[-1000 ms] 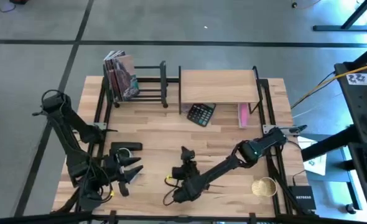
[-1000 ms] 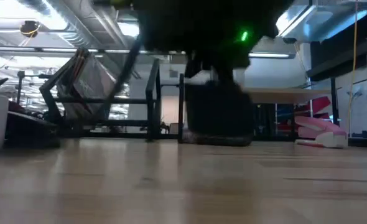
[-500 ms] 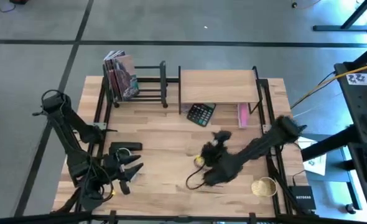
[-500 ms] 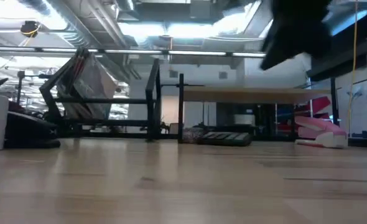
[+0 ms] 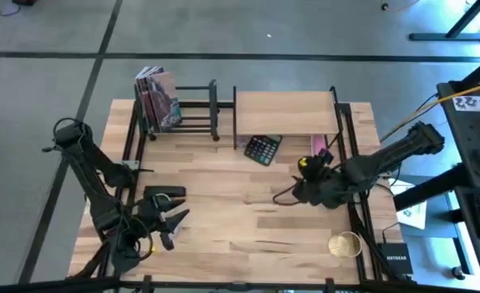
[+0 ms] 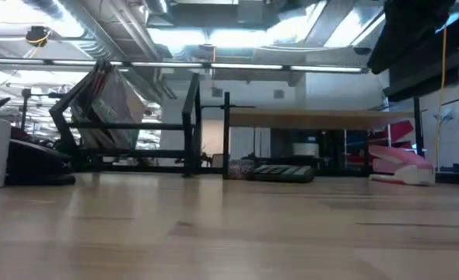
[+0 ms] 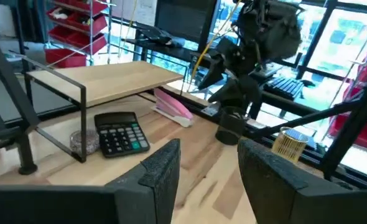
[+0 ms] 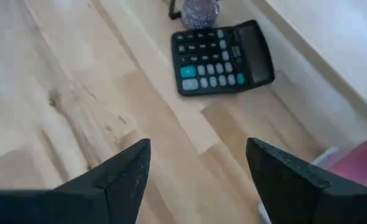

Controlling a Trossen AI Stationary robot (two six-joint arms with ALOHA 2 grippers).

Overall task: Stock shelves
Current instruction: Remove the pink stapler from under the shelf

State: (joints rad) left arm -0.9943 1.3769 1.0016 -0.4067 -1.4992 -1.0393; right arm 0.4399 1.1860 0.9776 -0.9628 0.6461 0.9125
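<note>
Tabletop: right gripper (image 8: 196, 165), fingers spread and empty, hovers near light-wood shelf (image 5: 285, 112), apart.

Light-wood board shelf (image 5: 285, 112), matt; black metal rack (image 5: 193, 110); glossy plastic calculator (image 8: 224, 58).

On the table (image 5: 224, 212), the rack (image 5: 193, 110) stands left of the shelf (image 5: 285, 112); books (image 5: 160, 98) lean in it. A calculator (image 5: 263, 149) lies before the shelf.
</note>
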